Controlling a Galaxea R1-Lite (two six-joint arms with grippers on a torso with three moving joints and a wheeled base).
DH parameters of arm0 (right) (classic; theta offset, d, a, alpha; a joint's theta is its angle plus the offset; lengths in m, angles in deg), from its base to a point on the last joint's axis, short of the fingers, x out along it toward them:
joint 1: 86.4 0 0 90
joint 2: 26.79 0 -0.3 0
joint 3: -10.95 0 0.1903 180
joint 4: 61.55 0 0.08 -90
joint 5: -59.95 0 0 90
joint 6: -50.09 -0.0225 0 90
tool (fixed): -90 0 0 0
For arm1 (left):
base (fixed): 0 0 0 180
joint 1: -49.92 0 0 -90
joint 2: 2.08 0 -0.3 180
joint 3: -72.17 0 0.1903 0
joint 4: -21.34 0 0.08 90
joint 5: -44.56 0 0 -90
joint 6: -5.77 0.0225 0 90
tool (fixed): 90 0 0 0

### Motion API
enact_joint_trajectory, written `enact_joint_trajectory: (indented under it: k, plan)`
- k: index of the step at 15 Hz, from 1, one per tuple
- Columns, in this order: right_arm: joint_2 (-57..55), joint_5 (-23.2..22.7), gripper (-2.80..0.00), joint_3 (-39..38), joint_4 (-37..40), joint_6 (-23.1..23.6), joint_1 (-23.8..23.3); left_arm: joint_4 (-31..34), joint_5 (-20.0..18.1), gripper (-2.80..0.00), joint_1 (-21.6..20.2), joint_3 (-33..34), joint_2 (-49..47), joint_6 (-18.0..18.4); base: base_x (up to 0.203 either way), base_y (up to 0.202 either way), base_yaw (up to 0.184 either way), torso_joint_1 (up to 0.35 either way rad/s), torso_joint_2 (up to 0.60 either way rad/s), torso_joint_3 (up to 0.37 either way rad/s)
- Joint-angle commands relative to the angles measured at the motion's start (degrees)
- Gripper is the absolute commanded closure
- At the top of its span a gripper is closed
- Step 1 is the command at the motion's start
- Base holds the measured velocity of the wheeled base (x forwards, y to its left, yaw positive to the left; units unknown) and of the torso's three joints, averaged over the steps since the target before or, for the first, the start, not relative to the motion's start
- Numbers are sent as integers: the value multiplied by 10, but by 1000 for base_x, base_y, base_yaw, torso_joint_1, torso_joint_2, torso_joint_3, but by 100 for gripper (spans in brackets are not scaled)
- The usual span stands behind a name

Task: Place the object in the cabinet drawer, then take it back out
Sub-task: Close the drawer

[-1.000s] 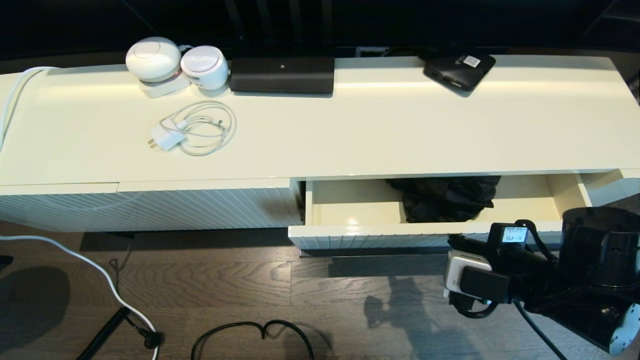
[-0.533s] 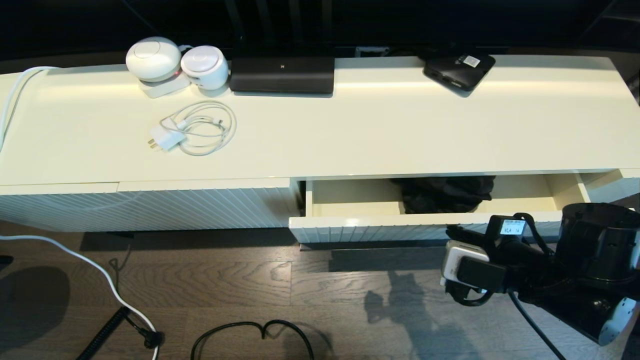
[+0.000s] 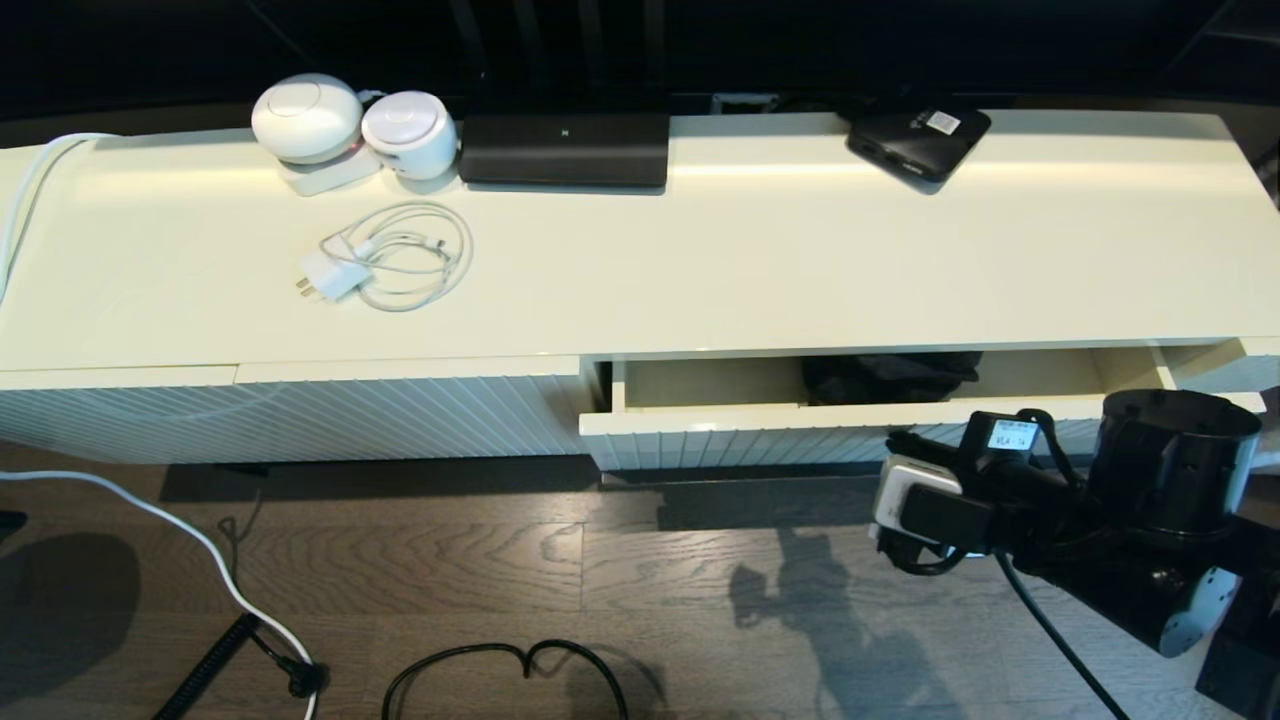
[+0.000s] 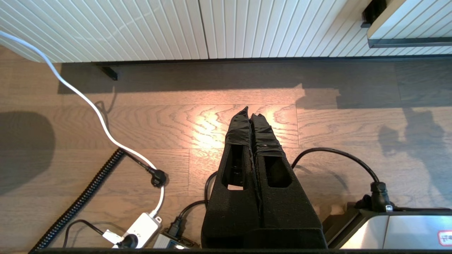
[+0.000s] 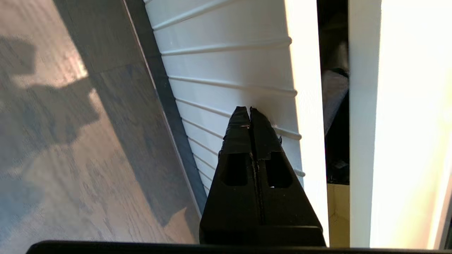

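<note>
The cabinet drawer (image 3: 740, 440) stands open only a narrow way at the right of the cream cabinet. The object, a black rumpled umbrella (image 3: 885, 375), lies inside it, mostly hidden under the cabinet top. In the right wrist view the umbrella (image 5: 335, 116) shows as dark fabric in the gap behind the drawer's front. My right gripper (image 5: 249, 109) is shut and empty, its tips pressed against the drawer's ribbed front (image 5: 226, 63). In the head view the right gripper (image 3: 898, 442) is at the drawer front, right of centre. My left gripper (image 4: 250, 112) hangs shut and empty above the wooden floor.
On the cabinet top (image 3: 760, 250) sit two white round devices (image 3: 350, 125), a coiled white charger cable (image 3: 390, 262), a long black box (image 3: 565, 148) and a flat black box with a white label (image 3: 918, 135). Cables (image 3: 200, 560) and a power strip (image 4: 139, 229) lie on the floor.
The drawer has slid inward, and my right arm has followed its front toward the cabinet. Less of the umbrella shows now. The left arm has not moved.
</note>
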Motion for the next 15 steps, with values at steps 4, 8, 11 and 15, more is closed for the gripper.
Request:
enact_joint_trajectory:
  k: [4,8,11,15]
  plan:
    - [-32,-15,0,20,-21,3,-22,0,0,0,0,0,1,-1,0,0,0,0,0,0]
    - [-39,-30,0,31,-21,3,-44,0,0,0,0,0,1,-1,0,0,0,0,0,0]
    - [-52,-30,0,42,-34,2,-45,0,0,0,0,0,1,-1,0,0,0,0,0,0]
    - [-64,-31,0,57,-41,2,-50,0,0,0,0,0,1,-1,0,0,0,0,0,0]
